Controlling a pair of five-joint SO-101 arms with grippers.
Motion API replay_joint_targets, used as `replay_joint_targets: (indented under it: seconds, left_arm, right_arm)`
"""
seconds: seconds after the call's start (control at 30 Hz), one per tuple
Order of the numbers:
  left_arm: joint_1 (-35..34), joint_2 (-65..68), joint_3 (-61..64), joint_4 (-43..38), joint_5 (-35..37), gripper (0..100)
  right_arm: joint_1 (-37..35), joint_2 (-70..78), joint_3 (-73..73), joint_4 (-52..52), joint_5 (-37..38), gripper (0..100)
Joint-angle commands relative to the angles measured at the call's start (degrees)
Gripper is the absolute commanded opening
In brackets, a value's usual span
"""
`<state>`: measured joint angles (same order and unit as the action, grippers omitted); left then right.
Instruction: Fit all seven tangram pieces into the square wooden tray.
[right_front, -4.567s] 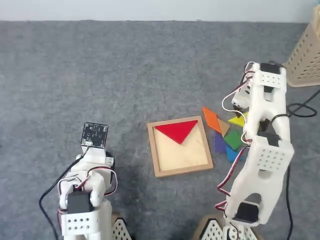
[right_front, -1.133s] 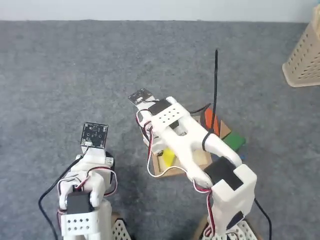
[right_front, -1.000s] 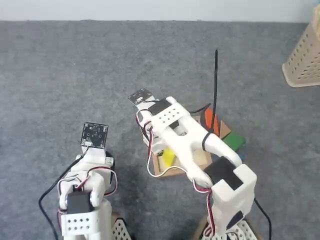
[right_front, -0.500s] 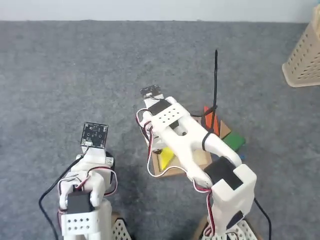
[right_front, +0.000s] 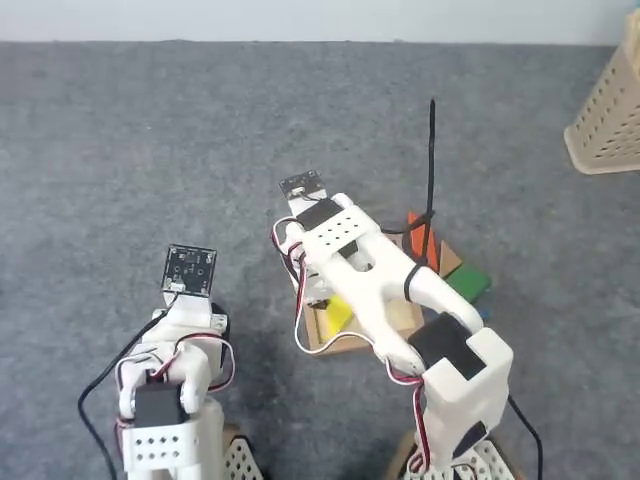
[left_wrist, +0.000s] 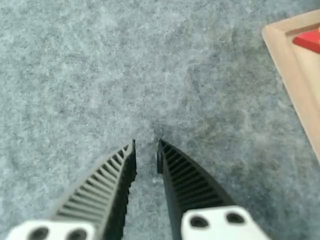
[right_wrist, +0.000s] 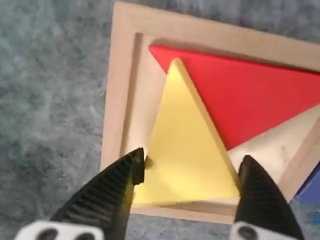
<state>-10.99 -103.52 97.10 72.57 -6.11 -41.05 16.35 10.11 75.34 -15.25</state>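
The yellow triangular tangram piece (right_wrist: 185, 150) lies inside the square wooden tray (right_wrist: 122, 75), one slanted edge over the red triangular piece (right_wrist: 250, 95) and its base along the tray's near rim. The right arm's jaws are spread to either side of that base and pinch nothing; one tip sits right at a corner of the yellow piece, the other stands apart from it. Placing is not done yet: the piece has still to be turned and shifted to the tray's left side. After that the care is in leaving: rise straight up so that tip does not drag the corner, and if the base rides on the rim, nudge it flat first. The orange piece (right_front: 415, 228) and green piece (right_front: 468, 282) wait beside the tray. The left arm's jaws are almost pressed together on nothing over the grey carpeted surface (left_wrist: 75, 65).
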Motion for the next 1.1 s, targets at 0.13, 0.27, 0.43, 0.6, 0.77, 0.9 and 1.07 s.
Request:
replay_joint_targets:
  seconds: [0.13,0.27,0.43,0.6,0.77,0.9,1.07]
  left_arm:
    - [0.2,-1.2,-0.6,0.0,0.4,7]
    - [0.2,-1.2,-0.6,0.0,0.4,7]
    - [0.2,-1.2,-0.6,0.0,0.4,7]
    - [0.2,-1.2,-0.6,0.0,0.4,7]
    - [0.2,-1.2,-0.6,0.0,0.4,7]
    - [0.2,-1.2,-0.6,0.0,0.4,7]
    - [0.2,-1.2,-0.6,0.0,0.4,7]
  right_arm:
    - [-0.3,-1.9,-2.1,0.9,1.3,29.9]
    - [-0.1,-6.9,-0.7,0.7,1.3,28.6]
    - [1.0,-16.3,7.8,-6.8,1.5,20.3]
    - [2.4,-22.3,18.4,-16.7,10.4,14.4]
    - [6.0,-22.5,23.2,-23.3,18.1,3.2]
    - [6.9,-22.5,23.4,-23.6,18.7,1.5]
    - [4.0,-19.9,24.0,-23.9,18.9,1.3]
